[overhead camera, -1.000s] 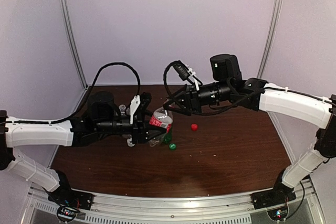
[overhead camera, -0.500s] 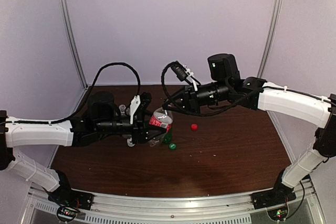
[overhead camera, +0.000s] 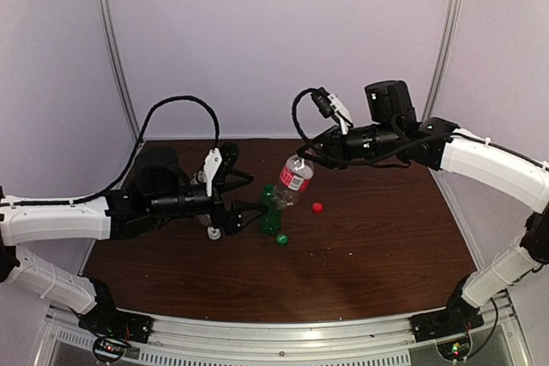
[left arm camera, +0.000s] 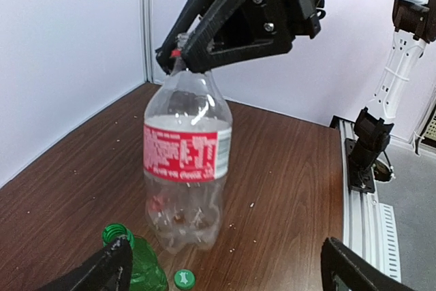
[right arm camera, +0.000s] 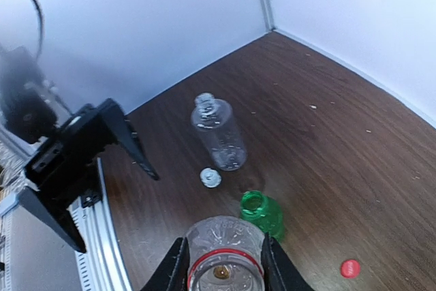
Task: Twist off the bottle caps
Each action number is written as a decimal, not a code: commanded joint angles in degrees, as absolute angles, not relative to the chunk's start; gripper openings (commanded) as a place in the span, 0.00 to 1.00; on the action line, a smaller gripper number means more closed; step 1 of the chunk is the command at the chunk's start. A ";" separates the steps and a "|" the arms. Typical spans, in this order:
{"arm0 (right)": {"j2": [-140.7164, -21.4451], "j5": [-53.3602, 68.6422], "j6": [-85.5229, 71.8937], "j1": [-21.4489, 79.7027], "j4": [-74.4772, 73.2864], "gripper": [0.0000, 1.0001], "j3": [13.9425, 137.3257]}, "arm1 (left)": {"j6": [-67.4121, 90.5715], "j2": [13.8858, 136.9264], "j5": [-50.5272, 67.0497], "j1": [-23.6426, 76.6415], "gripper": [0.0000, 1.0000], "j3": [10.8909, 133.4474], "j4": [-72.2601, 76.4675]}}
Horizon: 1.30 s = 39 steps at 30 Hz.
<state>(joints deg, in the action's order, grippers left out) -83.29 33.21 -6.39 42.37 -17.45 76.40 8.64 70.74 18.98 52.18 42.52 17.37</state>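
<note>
Brown table (overhead camera: 377, 255) was noted inside pale walls (overhead camera: 274, 40), which closed it at the back and on both sides, with a metal rail (overhead camera: 283, 332) along the near edge. A broad strip of bare wood was seen between the bottles and that rail, and more toward the right side. The left arm (overhead camera: 60, 220) was stretched in low from the left; the right arm (overhead camera: 489, 165) was reached across from the right, higher. The left gripper (overhead camera: 254, 195) was held wide apart, nothing between its fingers, pointed at the bottles. The right gripper (overhead camera: 310, 153) was clamped on the neck of the red-label bottle (overhead camera: 294, 179), which was hung tilted near table centre; whether its base was off the wood could not be told. Its mouth was seen open from the right wrist. The green bottle (overhead camera: 271, 212) was stood just beside and below it, mouth open, close to the left fingertips. The clear bottle (right arm camera: 218, 134) was set farther left, apparently upright and uncapped, apart from the other two and nearer the left wall. The red cap (overhead camera: 317, 207) was lying alone right of the bottles, the green cap (overhead camera: 281, 239) just in front of the green bottle, and the white cap (right arm camera: 210, 178) just beside the clear bottle's base.
</note>
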 commanded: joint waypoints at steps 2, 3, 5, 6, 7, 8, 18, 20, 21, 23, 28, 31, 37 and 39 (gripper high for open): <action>-80.83 15.53 -6.15 37.68 -22.91 0.00 75.53 | 8.61 67.94 14.31 51.94 0.98 41.46 18.06; -81.12 12.13 -6.15 37.07 -23.63 0.00 75.77 | 8.58 67.68 13.83 51.94 0.98 41.38 18.05; -82.26 6.94 -5.88 36.21 -24.62 0.00 76.39 | 8.66 67.28 12.92 51.92 0.98 41.24 17.83; -82.95 5.08 -5.71 35.91 -24.76 0.00 76.64 | 8.72 67.05 12.47 51.89 0.98 41.22 17.76; -83.68 3.86 -5.58 35.43 -24.66 0.00 76.78 | 8.72 66.87 11.98 51.86 0.98 41.16 17.60; -84.52 3.02 -5.42 35.10 -24.51 0.00 77.00 | 8.78 66.73 11.55 51.88 0.98 41.08 17.46; -93.89 0.33 -4.97 32.30 -22.49 0.04 78.28 | 8.71 66.71 10.91 51.91 0.98 41.13 16.61; -95.05 0.26 -4.91 32.34 -22.27 0.06 78.36 | 8.55 66.57 10.99 51.93 0.98 41.10 16.51; -95.62 0.26 -4.84 32.34 -22.24 0.06 78.35 | 8.53 66.49 10.90 51.94 0.98 41.13 16.46; -96.56 0.26 -4.77 32.34 -22.19 0.07 78.40 | 8.39 66.39 10.82 51.88 0.98 41.05 16.40; -98.43 -1.45 -4.42 32.24 -22.09 0.11 78.07 | 8.34 66.30 10.76 51.88 0.98 41.04 16.38; -99.24 -1.32 -4.33 32.12 -21.82 0.14 77.72 | 8.22 66.19 10.66 51.90 0.98 41.13 16.27; -99.12 -1.00 -4.46 31.83 -21.14 0.23 76.52 | 7.91 66.01 10.27 51.91 0.98 41.20 15.96; -98.80 -0.82 -4.48 31.65 -20.88 0.26 76.18 | 7.82 66.01 10.12 51.86 0.98 41.21 15.91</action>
<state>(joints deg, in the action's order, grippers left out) -99.35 0.38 -4.64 32.32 -23.05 76.55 8.60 67.13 11.25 52.18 41.60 14.92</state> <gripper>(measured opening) 0.332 0.977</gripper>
